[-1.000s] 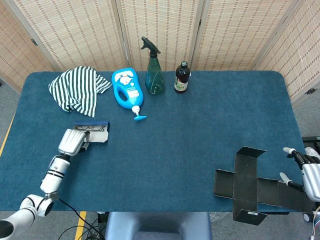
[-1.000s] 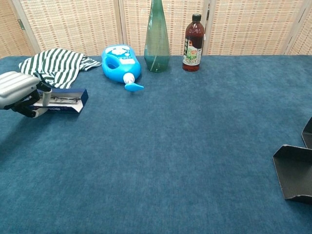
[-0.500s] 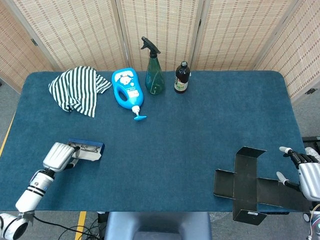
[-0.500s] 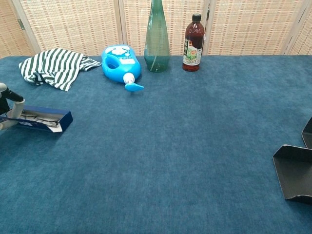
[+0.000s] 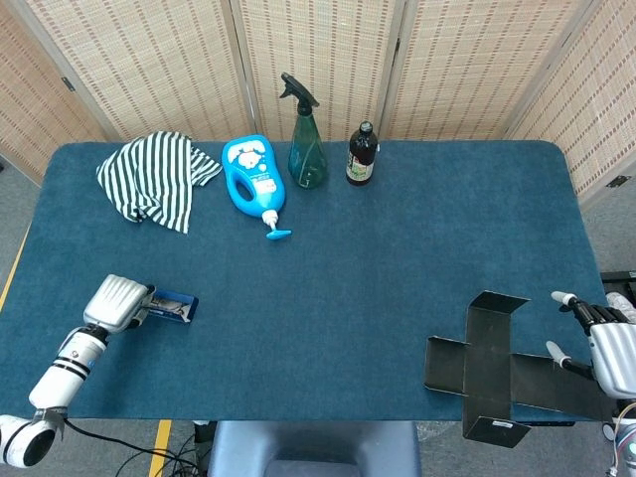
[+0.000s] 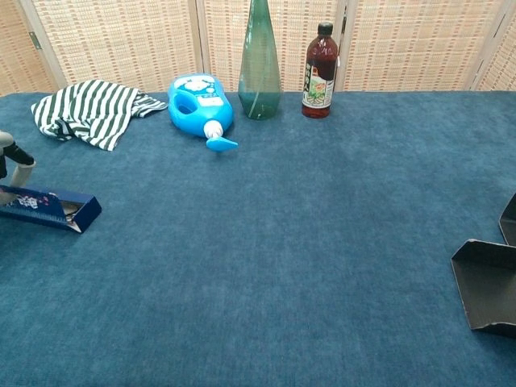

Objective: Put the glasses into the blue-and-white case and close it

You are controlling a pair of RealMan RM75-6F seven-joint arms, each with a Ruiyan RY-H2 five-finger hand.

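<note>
Left hand (image 5: 117, 301) grips the blue-and-white case (image 5: 171, 306), long axis left-right, free end pointing toward table centre. Right hand (image 5: 603, 343) empty, fingers spread, beside the black cardboard box (image 5: 487, 370).

A blue-and-white case (image 6: 48, 206) is seen held just above the left part of the table (image 6: 282, 242), with a robot hand (image 6: 10, 165) touching its far end. A striped cloth (image 6: 90, 110), blue jug (image 6: 200, 101), green bottle (image 6: 259, 64) and brown bottle (image 6: 320, 71) are ranged along the back. A black box (image 6: 490, 284) is cut off at right.
</note>
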